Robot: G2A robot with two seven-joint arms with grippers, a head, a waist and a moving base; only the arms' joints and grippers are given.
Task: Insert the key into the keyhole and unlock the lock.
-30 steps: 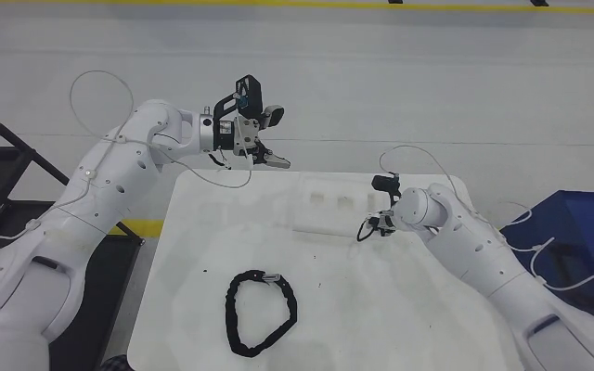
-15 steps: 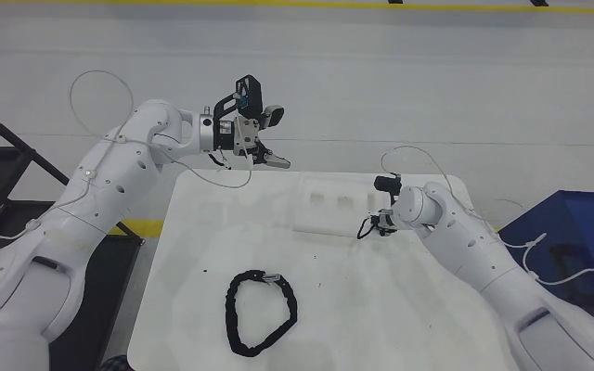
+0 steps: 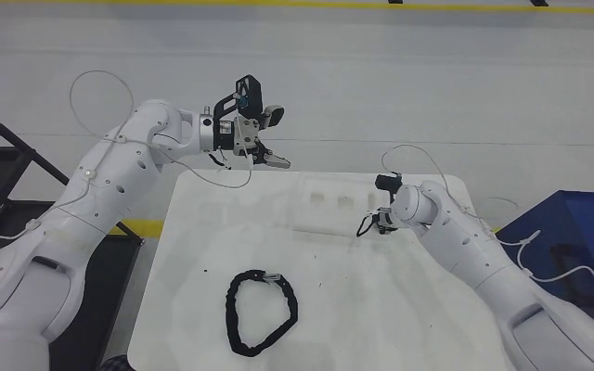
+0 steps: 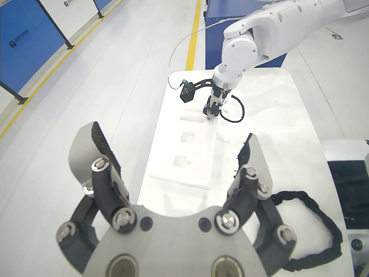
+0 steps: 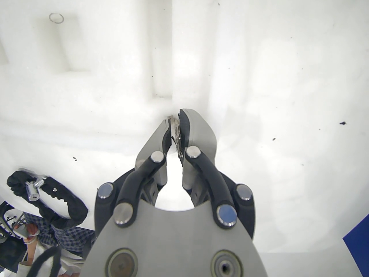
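A black fabric-covered chain lock (image 3: 260, 312) lies looped on the white table, its silver lock cylinder (image 5: 32, 191) at one end. My right gripper (image 5: 173, 122) is shut on a small silver key (image 5: 174, 134), right at the edge of the white foam tray (image 3: 336, 208). In the left wrist view that same gripper (image 4: 211, 113) stands tip-down at the tray's far end. My left gripper (image 4: 173, 157) hangs open and holds nothing, above the table's far left corner (image 3: 269, 158); the chain lock (image 4: 314, 226) lies below it to one side.
The foam tray (image 4: 199, 168) has several rectangular cut-outs; a small metal ring (image 5: 56, 18) lies in one. A blue cabinet (image 3: 557, 232) stands beyond the table's right edge. Open table surface (image 3: 390, 306) lies between tray and lock.
The right arm's forearm has shifted slightly; its gripper stays at the tray's edge. The left arm and the chain lock have not moved.
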